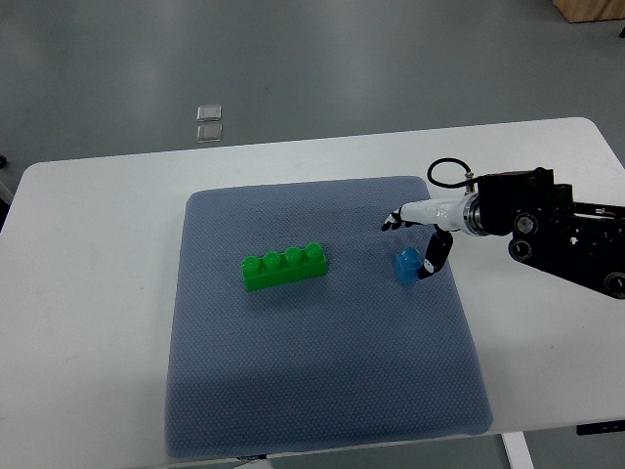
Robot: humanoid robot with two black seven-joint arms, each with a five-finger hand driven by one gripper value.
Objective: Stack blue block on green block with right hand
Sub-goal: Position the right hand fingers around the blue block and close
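Observation:
A small blue block [405, 265] stands on the grey-blue mat [322, 391], toward its right edge. Left of it lies a long green block [284, 267] with four studs on top, slightly slanted. My right hand [408, 244] reaches in from the right and hovers right over the blue block. Its fingers [392, 221] are spread past the block's far side, and its thumb [433, 256] comes down beside the block's right face. The hand is open and does not grip the block. The left arm does not show.
The mat covers the middle of a white table [88, 293]. A black cable loop [448, 173] sits on the right forearm [547, 225]. Two small clear squares [209, 122] lie on the floor beyond the table's far edge.

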